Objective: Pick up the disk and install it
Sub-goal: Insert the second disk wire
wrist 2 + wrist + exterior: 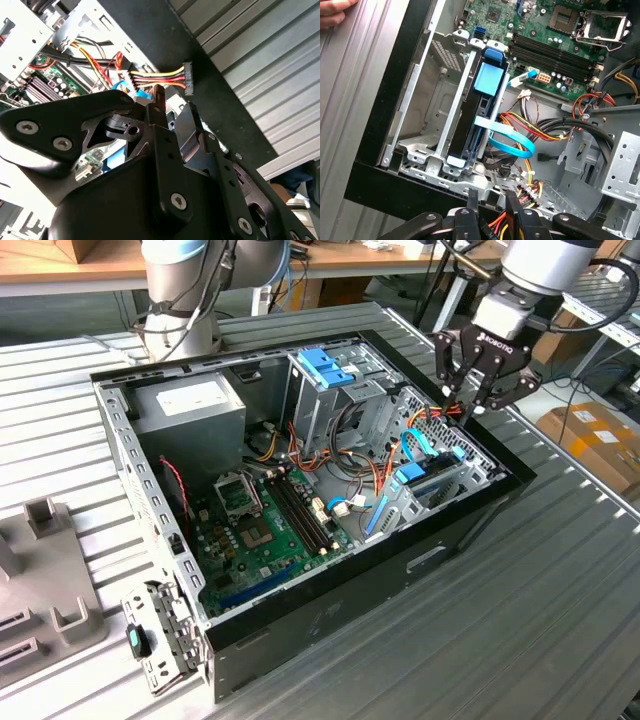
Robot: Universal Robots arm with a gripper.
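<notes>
The disk [481, 112], dark with bright blue side rails and a blue tab at one end, stands on edge inside the metal bay at the case's side wall; in the exterior view the disk [432, 477] lies low at the case's right end. A light-blue flat cable [507, 142] loops across it. My gripper [467, 405] hovers above the case's right wall, over the wires at its edge. The gripper [492, 196] has a small gap between its fingertips and nothing in it. The gripper [174, 102] sits just short of a black power connector [187, 77] on coloured wires.
The open computer case [460, 530] lies on a ribbed metal table, motherboard [260, 530] in the middle, a tall cage with a blue bracket [325, 365] at the back. A second arm's base [185, 300] stands behind. A person's hand [335, 12] rests beside the case. Grey fixture [40, 580] at the exterior view's left.
</notes>
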